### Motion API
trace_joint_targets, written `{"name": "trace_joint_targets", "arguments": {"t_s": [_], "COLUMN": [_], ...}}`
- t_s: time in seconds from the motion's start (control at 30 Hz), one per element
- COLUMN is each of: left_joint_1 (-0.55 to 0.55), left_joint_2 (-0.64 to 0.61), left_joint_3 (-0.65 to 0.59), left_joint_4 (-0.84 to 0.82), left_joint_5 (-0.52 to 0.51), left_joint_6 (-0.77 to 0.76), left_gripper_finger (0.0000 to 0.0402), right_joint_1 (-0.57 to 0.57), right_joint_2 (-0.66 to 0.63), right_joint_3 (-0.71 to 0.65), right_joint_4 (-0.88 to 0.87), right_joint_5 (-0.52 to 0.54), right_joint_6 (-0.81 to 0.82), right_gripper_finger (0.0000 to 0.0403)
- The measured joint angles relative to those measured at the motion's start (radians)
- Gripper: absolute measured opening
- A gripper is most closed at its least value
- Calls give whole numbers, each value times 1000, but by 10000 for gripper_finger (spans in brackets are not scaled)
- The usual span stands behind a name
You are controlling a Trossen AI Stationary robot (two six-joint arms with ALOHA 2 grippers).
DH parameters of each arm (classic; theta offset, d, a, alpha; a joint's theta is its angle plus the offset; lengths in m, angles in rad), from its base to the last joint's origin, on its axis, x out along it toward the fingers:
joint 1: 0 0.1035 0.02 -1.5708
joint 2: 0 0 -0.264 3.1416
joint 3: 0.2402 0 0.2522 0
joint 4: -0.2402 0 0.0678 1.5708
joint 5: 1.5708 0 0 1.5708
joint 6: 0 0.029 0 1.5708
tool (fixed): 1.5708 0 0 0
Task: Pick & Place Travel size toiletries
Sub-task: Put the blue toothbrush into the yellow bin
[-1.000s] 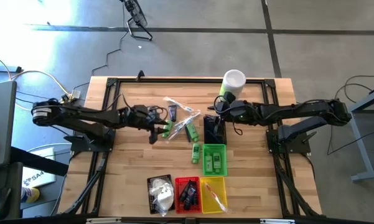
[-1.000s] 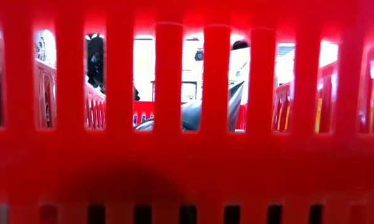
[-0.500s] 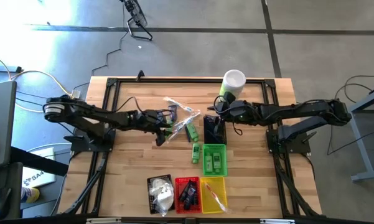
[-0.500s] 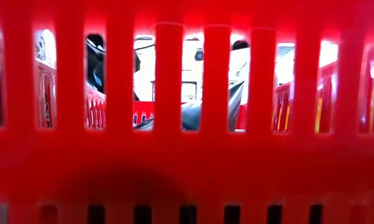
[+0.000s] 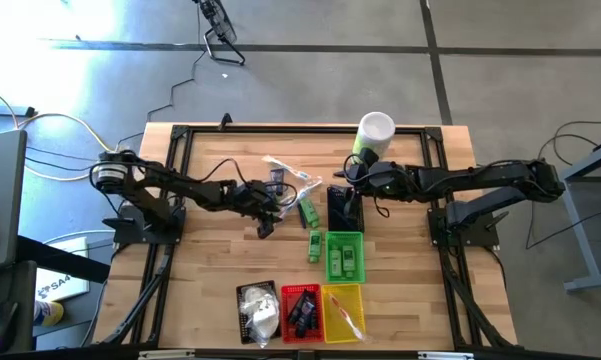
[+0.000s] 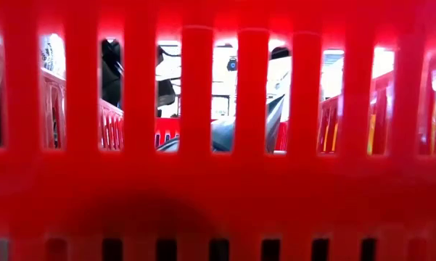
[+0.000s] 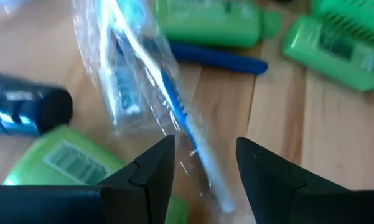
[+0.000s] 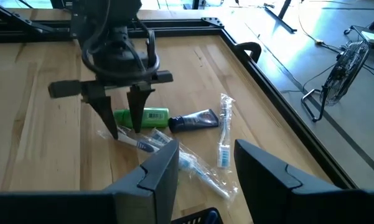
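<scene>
From above: left pincer [image 5: 267,212] over the loose toiletries mid-counter [image 5: 210,260]; right pincer [image 5: 346,187] beside white-capped canister [image 5: 374,133]. Green basket [image 5: 344,255] holding green bottles; black [image 5: 258,310], red [image 5: 300,312] and yellow [image 5: 343,311] baskets along near edge.

Low level: blocked by red slats [image 6: 196,94].

Left wrist: fingers parted, nothing gripped, just above clear-wrapped stick [image 7: 174,112]; green bottle [image 7: 68,163] and blue tube [image 7: 221,58] beside.

Right wrist: fingers apart, empty; left pincer [image 8: 123,118] poised over handle end of wrapped toothbrush.
</scene>
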Motion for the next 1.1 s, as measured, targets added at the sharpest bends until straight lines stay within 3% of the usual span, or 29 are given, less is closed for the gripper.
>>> {"name": "trace_joint_targets", "arguments": {"t_s": [0.4,0.83,0.97,1.1], "left_joint_1": [0,1,1,1], "left_joint_2": [53,54,54,32], "left_joint_3": [0,9,34,75], "left_joint_4": [4,1,0,-56], "left_joint_5": [30,46,52,48], "left_joint_6": [-14,-33,-11,44], "left_gripper_finger": [163,30,17,31], "right_joint_1": [0,0,0,0], "right_joint_2": [0,0,-1,-2], "right_joint_3": [0,0,0,0], "right_joint_4": [0,0,0,-1], "right_joint_5": [0,-6,-23,-23], "right_joint_6": [0,0,-1,-10], "right_gripper_finger": [148,148,148,148]}}
